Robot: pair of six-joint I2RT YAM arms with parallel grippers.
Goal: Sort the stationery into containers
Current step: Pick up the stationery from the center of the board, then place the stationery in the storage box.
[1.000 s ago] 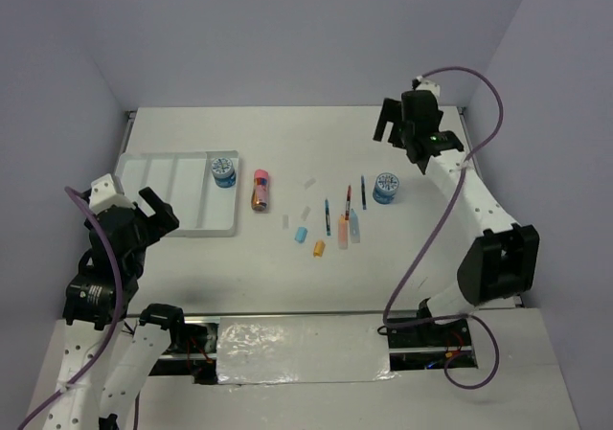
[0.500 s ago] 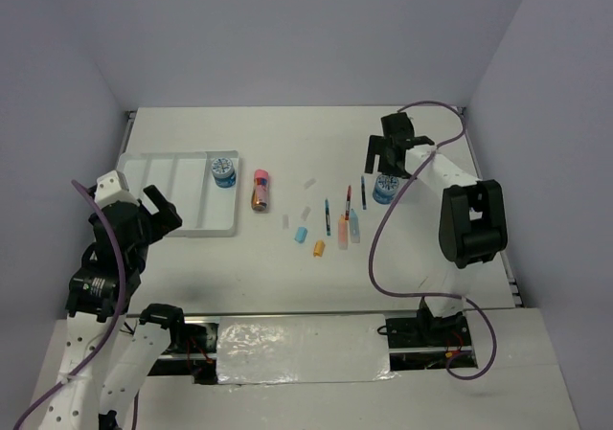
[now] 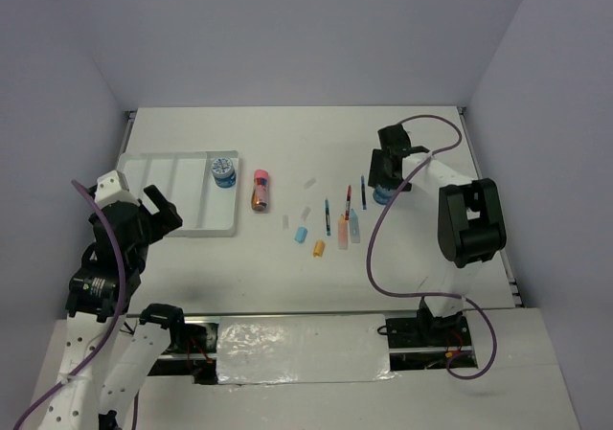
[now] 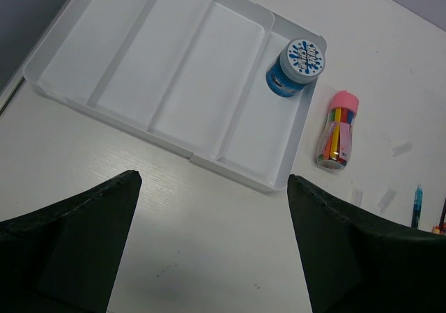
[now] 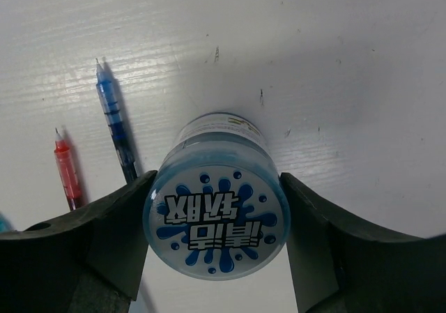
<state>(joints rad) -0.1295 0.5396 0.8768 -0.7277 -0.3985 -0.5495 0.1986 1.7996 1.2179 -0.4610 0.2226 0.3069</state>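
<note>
My right gripper is down over a round blue-white lidded jar, both fingers pressed on its sides; the jar stands on the table. A blue pen and a red pen lie just left of it. The white four-compartment tray holds another blue-white lidded jar in its right compartment. A pink-orange cylinder lies right of the tray. My left gripper hovers open near the tray's front edge, holding nothing.
Mid-table lie a light-blue piece, an orange piece, a peach piece, small clear pieces and thin pens. Grey walls enclose the table on three sides. A purple cable loops off the right arm.
The right arm came down from the back right onto the jar beside the pens, and its jaws closed in against the jar. The left arm has barely shifted.
</note>
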